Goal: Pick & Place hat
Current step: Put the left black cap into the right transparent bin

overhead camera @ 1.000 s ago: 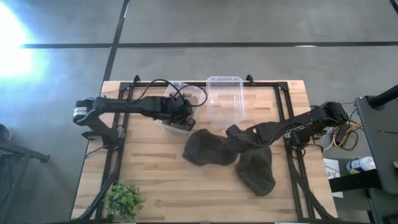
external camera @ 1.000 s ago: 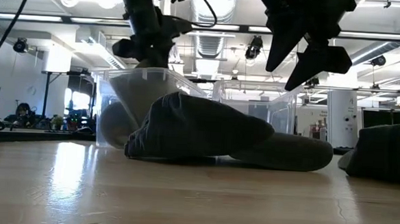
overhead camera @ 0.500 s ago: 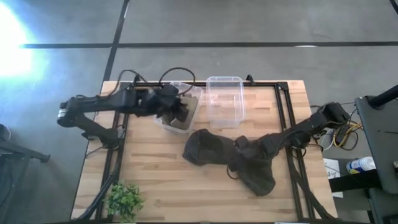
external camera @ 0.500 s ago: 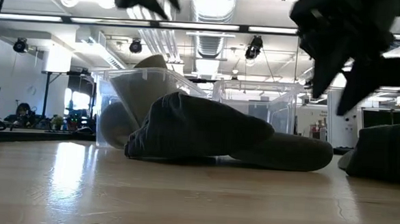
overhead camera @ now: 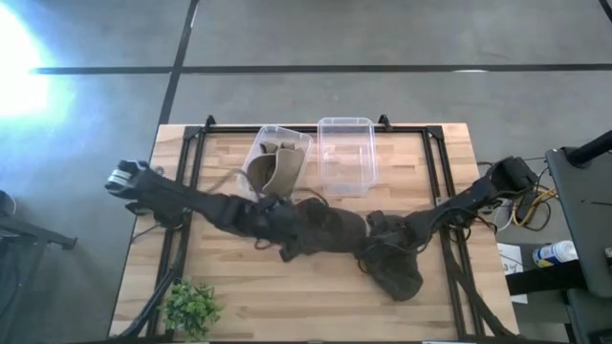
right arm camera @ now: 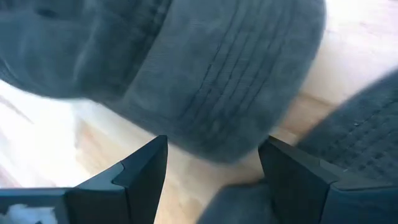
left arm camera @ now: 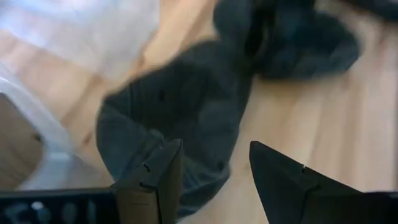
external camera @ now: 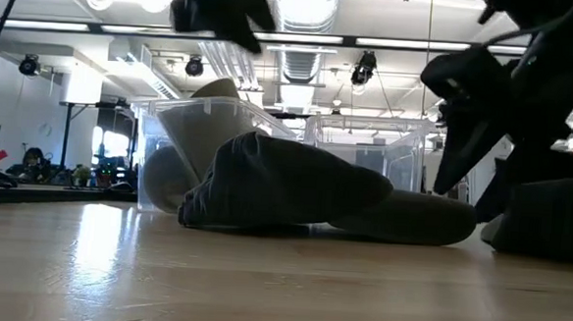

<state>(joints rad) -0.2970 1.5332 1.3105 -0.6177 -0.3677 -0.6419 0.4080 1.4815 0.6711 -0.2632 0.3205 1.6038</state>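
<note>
Two dark fabric hats lie on the wooden table: one [overhead camera: 330, 229] [external camera: 285, 185] near the middle, the other [overhead camera: 397, 268] [external camera: 549, 219] beside it toward the near right. A beige hat [overhead camera: 275, 172] rests inside the left clear bin [overhead camera: 287, 134]. My left gripper [overhead camera: 285, 229] [left arm camera: 211, 149] hovers open above the middle dark hat's left end. My right gripper [overhead camera: 375, 239] [right arm camera: 214, 146] stands open low between the two dark hats, its fingers on either side of a hat edge [right arm camera: 217, 93].
A second clear bin [overhead camera: 346, 158] stands at the far middle beside the left one. A small green plant [overhead camera: 191, 306] sits at the near left corner. Black frame rails [overhead camera: 186, 191] run along both sides of the table.
My left gripper has left the bin, where the beige hat stays, and has swung toward the near edge and the right, over the middle dark hat. My right gripper has come down and toward the near edge, between the two dark hats.
</note>
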